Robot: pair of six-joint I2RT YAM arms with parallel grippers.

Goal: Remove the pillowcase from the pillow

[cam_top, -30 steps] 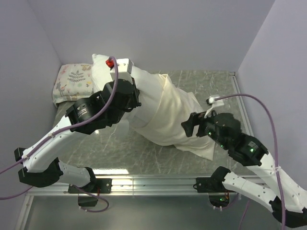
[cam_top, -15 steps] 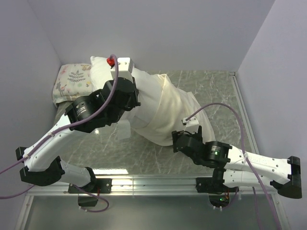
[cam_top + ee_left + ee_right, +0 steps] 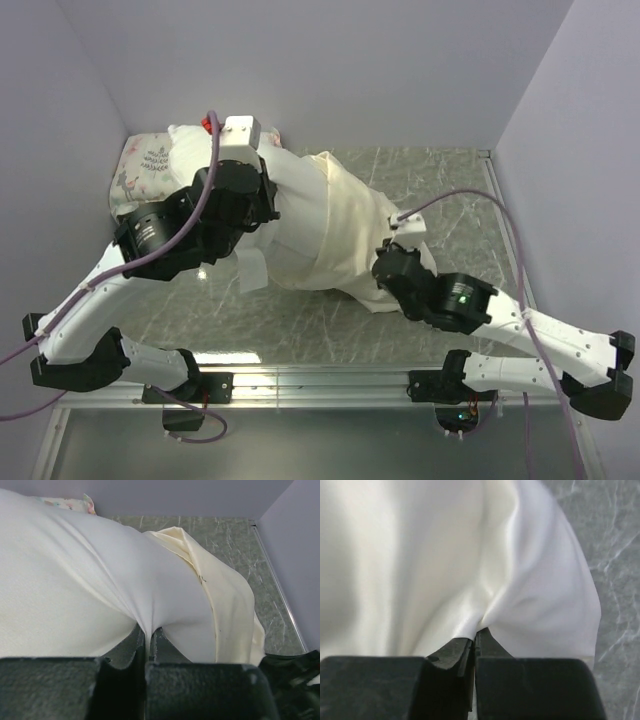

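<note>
One fresh pinch: right tool [image 3: 474, 639], pillowcase [image 3: 410, 555]

pillow [image 3: 297, 186] partly hidden by left arm [image 3: 200, 215], floral pillow [image 3: 148, 160] half covered

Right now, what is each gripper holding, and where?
Left gripper pinches a fold of the pillow on its bare part. Right gripper pinches a fold of the pillowcase near its edge.

I stand in a lab test cell: plain lilac walls [image 3: 350, 70] box in a marbled worktop [image 3: 300, 320], and my arms' bases [image 3: 190, 385] are bolted to a metal rail [image 3: 320, 376] along its near edge.
</note>
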